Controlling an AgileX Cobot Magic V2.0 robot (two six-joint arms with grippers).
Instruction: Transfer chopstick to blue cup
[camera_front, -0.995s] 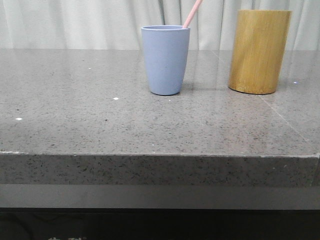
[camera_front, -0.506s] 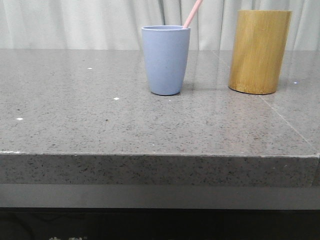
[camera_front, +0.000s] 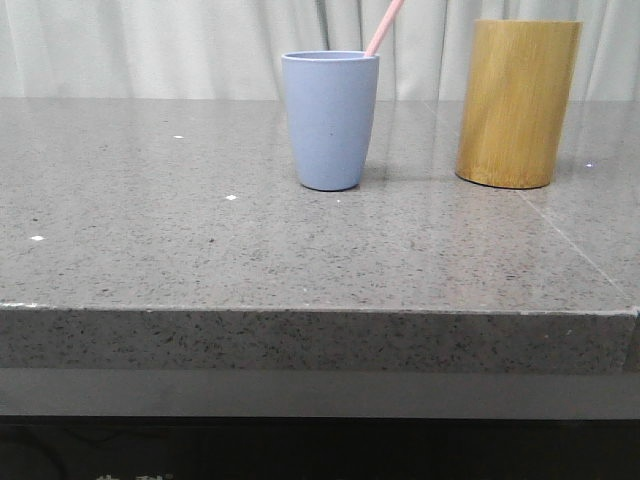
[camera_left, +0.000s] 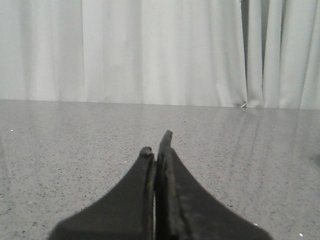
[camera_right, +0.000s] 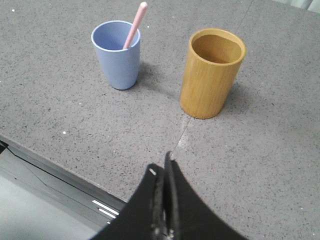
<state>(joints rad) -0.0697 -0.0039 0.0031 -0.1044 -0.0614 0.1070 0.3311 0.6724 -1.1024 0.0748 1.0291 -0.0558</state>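
The blue cup (camera_front: 330, 120) stands upright on the grey stone counter (camera_front: 200, 240), also seen in the right wrist view (camera_right: 117, 54). A pale-pink chopstick (camera_front: 385, 27) leans inside it, its upper end sticking out to the right (camera_right: 136, 24). My right gripper (camera_right: 162, 167) is shut and empty, held high above the counter's front edge, well clear of the cup. My left gripper (camera_left: 156, 145) is shut and empty, low over bare counter. Neither gripper shows in the front view.
A taller tan bamboo cylinder (camera_front: 518, 103) stands right of the blue cup; it looks empty from above (camera_right: 211, 72). White curtains (camera_front: 150, 45) hang behind the counter. The counter's front edge (camera_right: 55, 155) lies below my right gripper.
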